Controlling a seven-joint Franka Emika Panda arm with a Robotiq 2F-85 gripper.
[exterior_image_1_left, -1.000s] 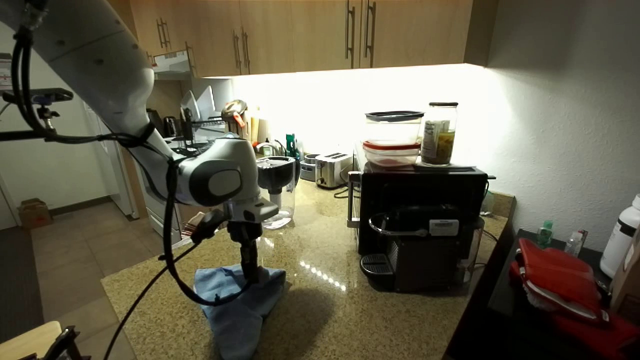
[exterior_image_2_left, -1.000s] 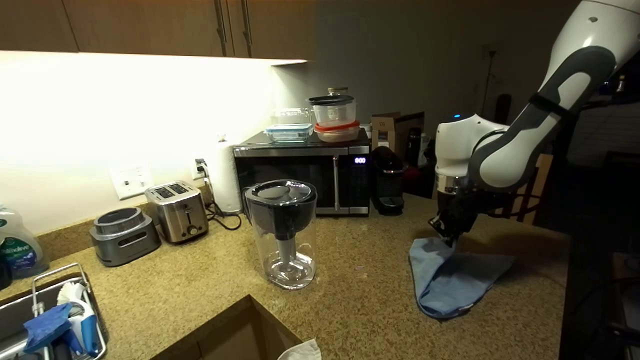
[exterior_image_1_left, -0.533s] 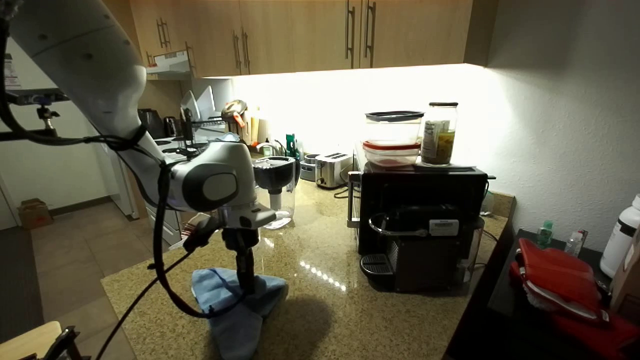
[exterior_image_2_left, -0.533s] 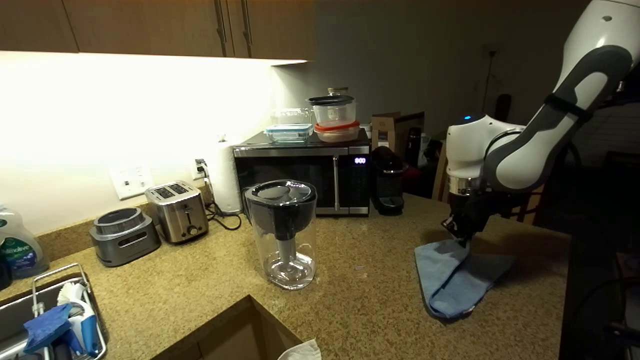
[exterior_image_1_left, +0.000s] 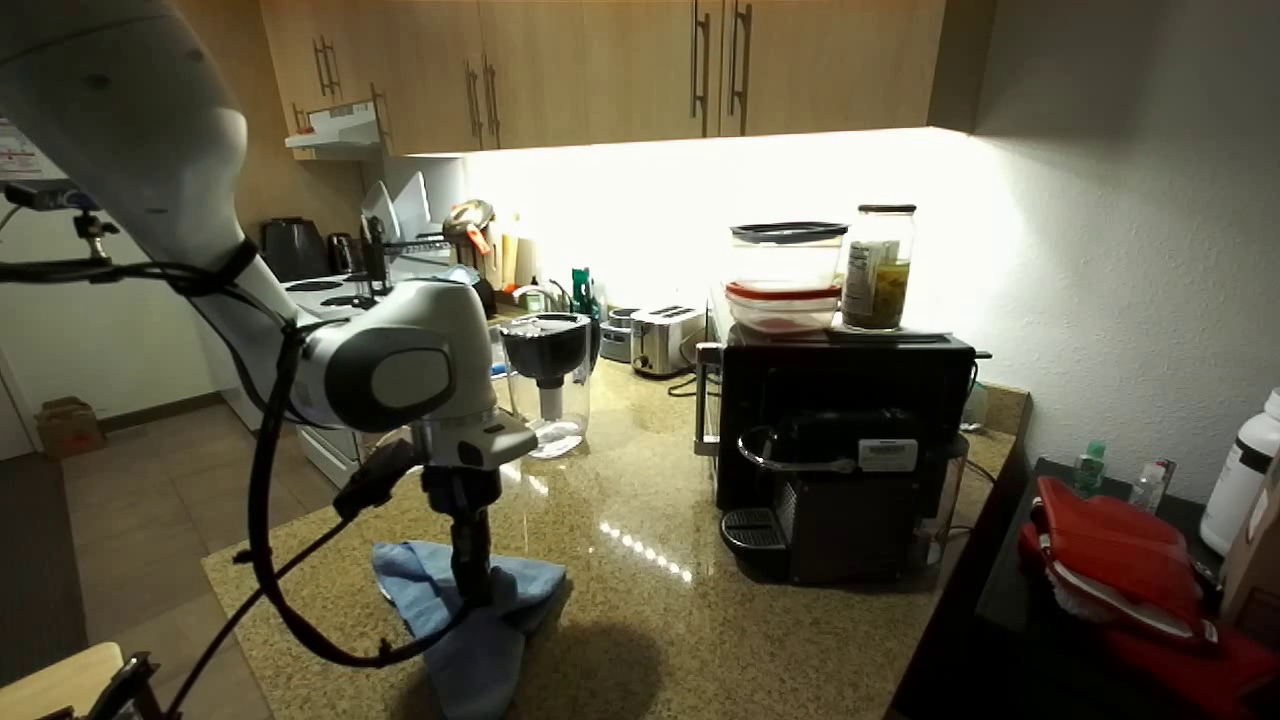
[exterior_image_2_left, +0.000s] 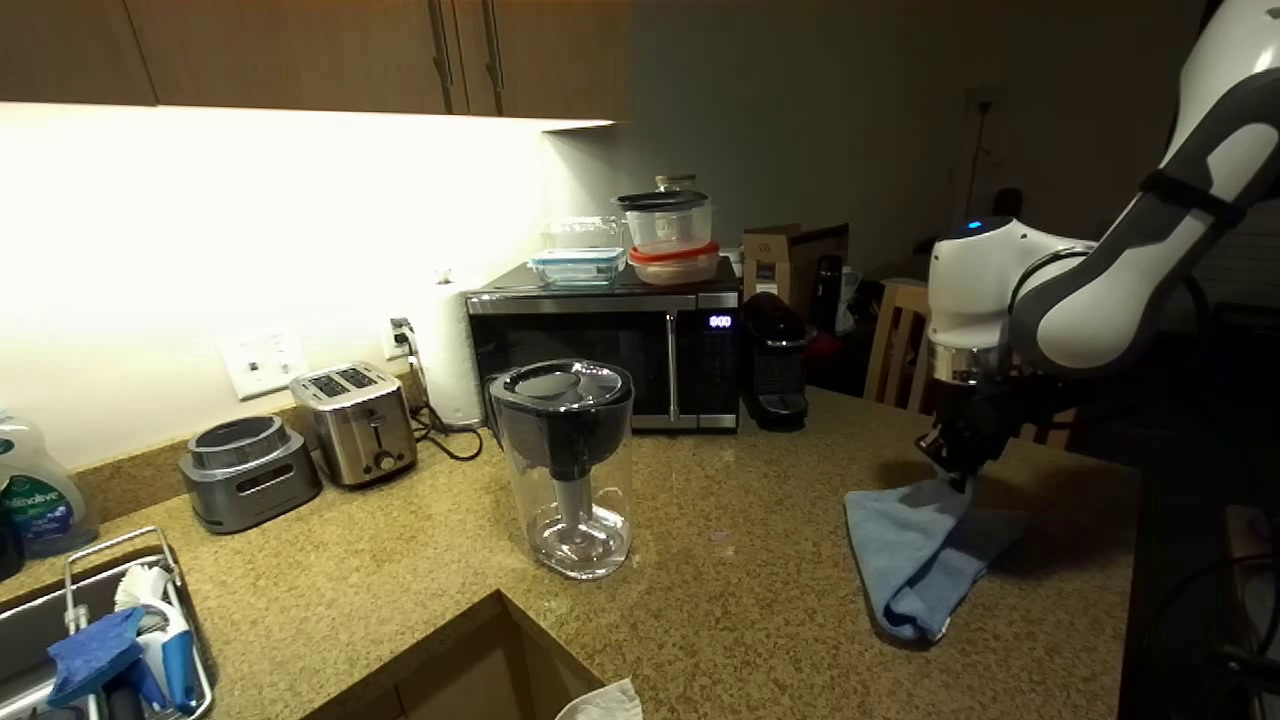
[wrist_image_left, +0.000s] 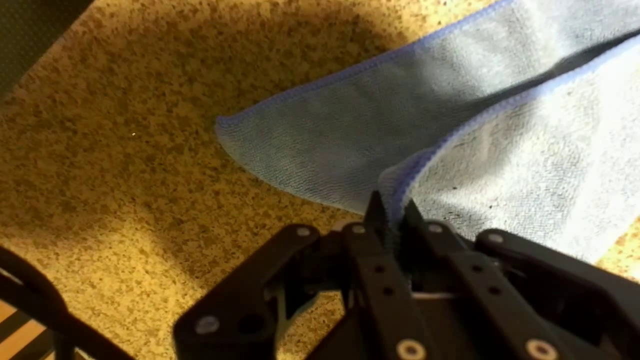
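Observation:
A blue cloth with a darker blue edge lies on the granite counter, partly folded over itself. It shows in both exterior views (exterior_image_1_left: 482, 655) (exterior_image_2_left: 900, 535) and in the wrist view (wrist_image_left: 320, 145). My gripper (wrist_image_left: 394, 207) is shut on the cloth, with an edge of it pinched between the fingertips. In both exterior views the gripper (exterior_image_1_left: 474, 590) (exterior_image_2_left: 958, 480) points down, with its tips low over the counter. The held part is raised a little, and the rest of the cloth lies on the counter. The fingertips are partly hidden in the exterior views.
A water pitcher (exterior_image_2_left: 570, 480) stands on the counter. A microwave (exterior_image_2_left: 590, 360) with food containers (exterior_image_2_left: 672, 225) on top and a black coffee machine (exterior_image_1_left: 850, 500) stand beyond. A toaster (exterior_image_2_left: 355, 425) is by the wall. A sink (exterior_image_2_left: 30, 640) is at lower left. A cable (exterior_image_1_left: 262, 540) hangs from the arm.
My gripper has moved left and nearer the camera in an exterior view, and rightward in an exterior view. The held part of the cloth has moved with it, drawing the folded layer along.

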